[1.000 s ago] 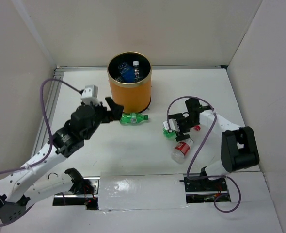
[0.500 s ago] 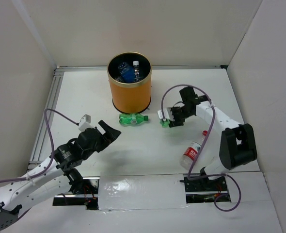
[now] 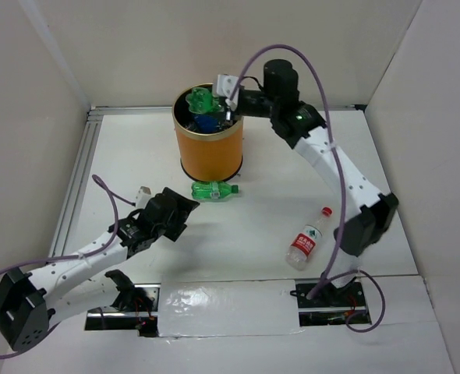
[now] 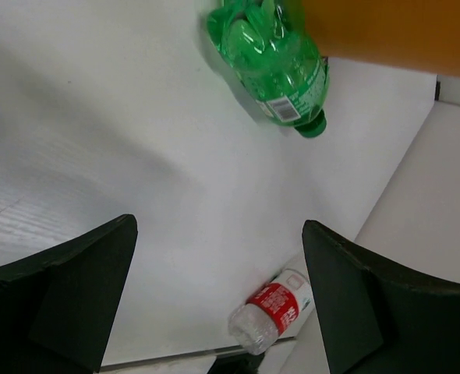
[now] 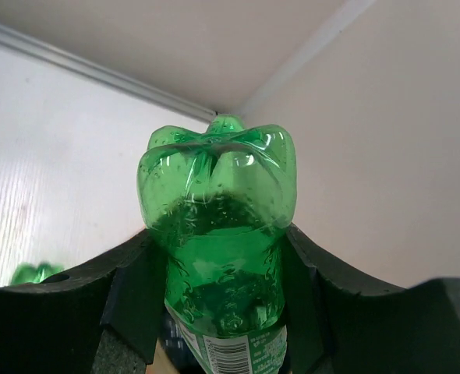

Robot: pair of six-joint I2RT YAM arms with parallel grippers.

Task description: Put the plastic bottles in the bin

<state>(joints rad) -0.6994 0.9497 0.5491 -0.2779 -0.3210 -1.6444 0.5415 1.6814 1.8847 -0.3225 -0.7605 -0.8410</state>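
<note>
Fingers (image 5: 129, 308) of the right gripper (image 3: 213, 101) are clamped on a green bottle (image 3: 200, 100) just above the orange bin (image 3: 209, 152); release is best made once it is centred over the opening. A blue-labelled bottle (image 3: 206, 121) is seen inside. Left gripper (image 4: 218, 226) fingers are spread, with a second green bottle (image 4: 273, 58) ahead of them and a red-labelled bottle (image 4: 273, 308) farther off.

A white table (image 3: 253, 226) sits enclosed by plain beige walls (image 3: 175, 47) under even light.
</note>
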